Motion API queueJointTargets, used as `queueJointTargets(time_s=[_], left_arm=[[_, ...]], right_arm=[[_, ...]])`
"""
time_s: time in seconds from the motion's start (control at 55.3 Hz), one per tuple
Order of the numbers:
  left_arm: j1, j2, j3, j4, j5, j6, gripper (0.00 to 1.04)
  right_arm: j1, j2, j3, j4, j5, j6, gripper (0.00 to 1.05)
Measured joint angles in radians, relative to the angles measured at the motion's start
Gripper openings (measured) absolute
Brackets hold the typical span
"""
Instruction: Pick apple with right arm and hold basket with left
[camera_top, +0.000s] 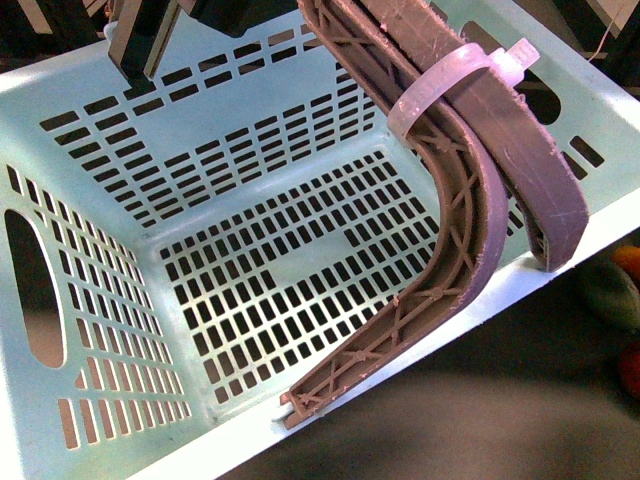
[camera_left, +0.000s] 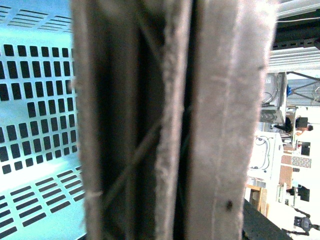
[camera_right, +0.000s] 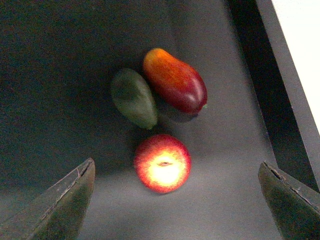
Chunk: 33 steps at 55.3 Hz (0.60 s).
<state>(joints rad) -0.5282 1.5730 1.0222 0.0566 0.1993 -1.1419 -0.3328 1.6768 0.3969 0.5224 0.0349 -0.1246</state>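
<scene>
Clamping one wall of the tilted pale-blue slotted plastic basket (camera_top: 60, 80), the left pincer (camera_top: 425, 330) has one flat grey-brown finger inside and one outside. Its wrist view shows the fingers (camera_left: 225, 125) nearly meeting, and the wall between them is hard to make out. The right pincer (camera_right: 176, 165) is spread wide, with only its tips in shot. The round red apple with a yellowish patch (camera_right: 162, 163) lies untouched on the dark table (camera_right: 60, 75) between those tips. Beyond it, an oblong green fruit (camera_right: 133, 98) touches a red-orange oblong fruit (camera_right: 175, 80).
</scene>
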Motion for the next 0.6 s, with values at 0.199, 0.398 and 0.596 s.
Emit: queueJointTargets(time_s=[0.199,0.398,0.596], left_arm=[[0.0,0.0,0.0,0.0,-0.001,0.0,0.27],[0.0,0.0,0.0,0.0,0.003,0.0,0.27],[0.0,0.0,0.0,0.0,-0.002,0.0,0.27]], right_arm=[[0.006,0.322,0.105,0.042,0.025,-0.03,0.96],[0.033,0.507,0.209,0.048,0.056,-0.034,0.96],[0.036,0.572,0.276,0.024,0.067,-0.037,0.96]])
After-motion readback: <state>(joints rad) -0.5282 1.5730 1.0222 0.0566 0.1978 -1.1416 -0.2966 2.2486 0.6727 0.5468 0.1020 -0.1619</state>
